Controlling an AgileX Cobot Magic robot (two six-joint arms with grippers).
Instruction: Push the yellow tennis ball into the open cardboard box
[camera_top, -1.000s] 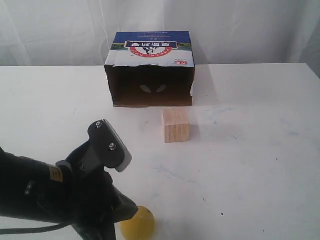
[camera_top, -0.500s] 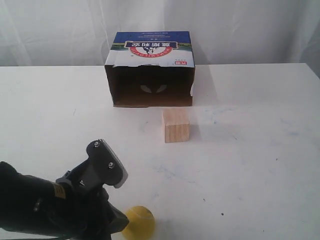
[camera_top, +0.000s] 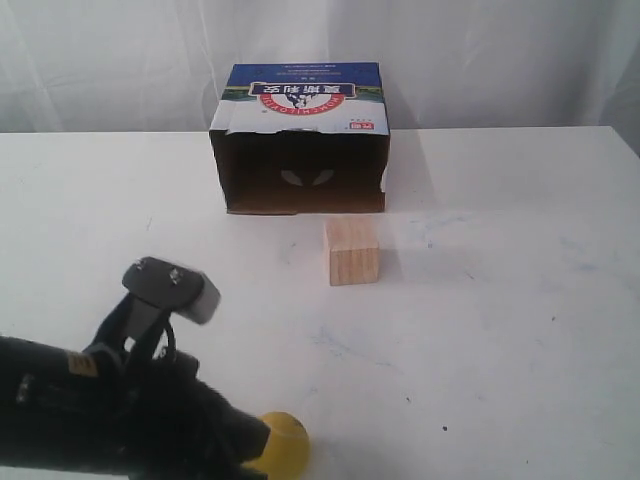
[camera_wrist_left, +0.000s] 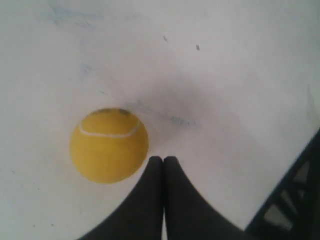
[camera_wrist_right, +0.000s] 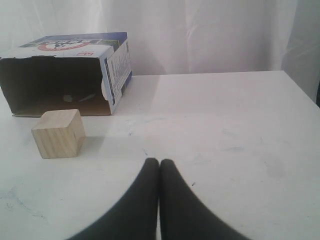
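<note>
The yellow tennis ball (camera_top: 277, 444) lies at the table's near edge, partly behind my left arm; it also shows as the yellow tennis ball (camera_wrist_left: 109, 145) in the left wrist view. My left gripper (camera_wrist_left: 163, 159) is shut, its tips in the air, short of the ball. The open cardboard box (camera_top: 300, 138) stands at the back with its dark hollow front facing the ball, and appears as the open cardboard box (camera_wrist_right: 65, 70) in the right wrist view. My right gripper (camera_wrist_right: 159, 162) is shut and empty over bare table; it does not show in the exterior view.
A pale wooden cube (camera_top: 351, 251) stands in front of the box, slightly right of its opening; the right wrist view shows the wooden cube (camera_wrist_right: 58, 133) too. White curtain hangs behind the white table (camera_top: 520, 300).
My left arm has turned at the wrist, its gripper staying nearly in place. The ball has stayed at the near edge.
</note>
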